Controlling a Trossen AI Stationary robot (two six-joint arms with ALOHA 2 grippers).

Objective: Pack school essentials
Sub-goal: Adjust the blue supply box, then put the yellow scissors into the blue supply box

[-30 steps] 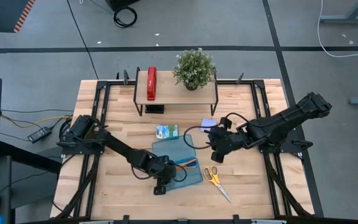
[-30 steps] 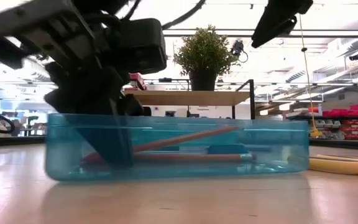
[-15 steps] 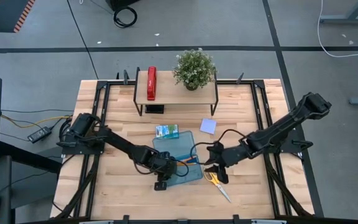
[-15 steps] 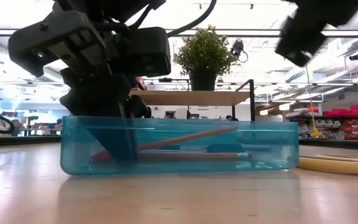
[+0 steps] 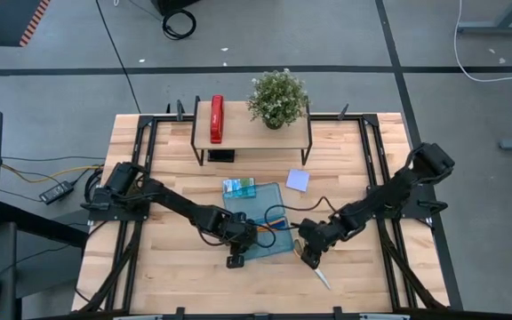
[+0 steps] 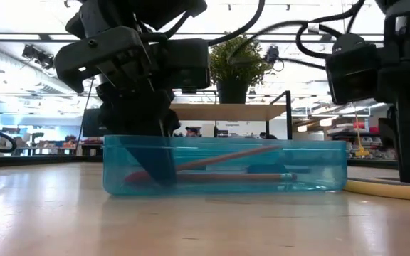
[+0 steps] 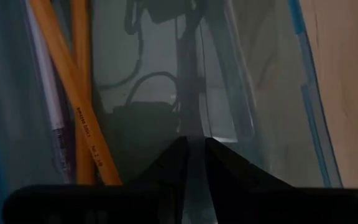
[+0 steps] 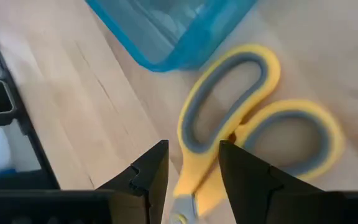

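Note:
The translucent blue case lies open on the table. It holds two orange pencils and a pale purple pen; the pencils also show in the low view. My left gripper reaches down into the case's near-left part, nearly shut. My right gripper is open, low over the yellow-handled scissors just right of the case. Its fingers stand on either side of the handle where the loops join the blades. The green-blue packet and the lavender pad lie flat beyond the case. My left gripper has its two fingers inside the blue case, coming from above and pointing down. In the low view one finger shows through the plastic, inside the case. The case sits flat on the table.
A wooden shelf at the table's far side carries the red stapler and a potted plant. The scissors' blade tip points toward the near edge. Bare wood lies to the left of the case and along the near edge.
My right gripper has travelled from beside the lavender pad toward the near edge and come down over the scissors' handle, staying open. My left gripper has stayed nearly shut inside the case, and the blue case has slid a little toward the table's far right.

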